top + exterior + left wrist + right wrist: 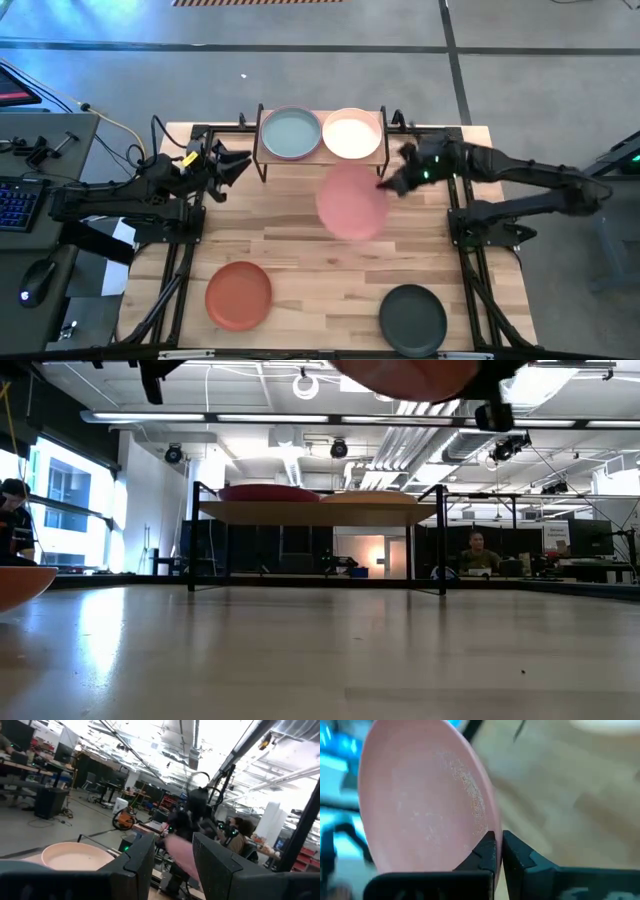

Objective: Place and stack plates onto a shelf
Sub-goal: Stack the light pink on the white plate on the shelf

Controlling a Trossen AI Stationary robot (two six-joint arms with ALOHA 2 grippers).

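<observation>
Pink plate (352,203): one, pinched at its rim by right gripper (391,184), held above the table just in front of shelf (322,157)
Shelf top: teal plate (291,133), cream plate (352,134)
Table, near edge: orange plate (238,294), black plate (413,317), well apart
Left gripper (232,168): fingers parted, empty, beside shelf's end
Writing: none legible

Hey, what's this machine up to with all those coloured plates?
The right gripper is pinching a light pink plate by its rim and holding it in the air just in front of the shelf. Two plates already sit side by side on the shelf: a pale teal plate and a cream plate. An orange plate and a black plate wait on the table's near side. The left gripper hangs empty and open beside the shelf's left end.
</observation>
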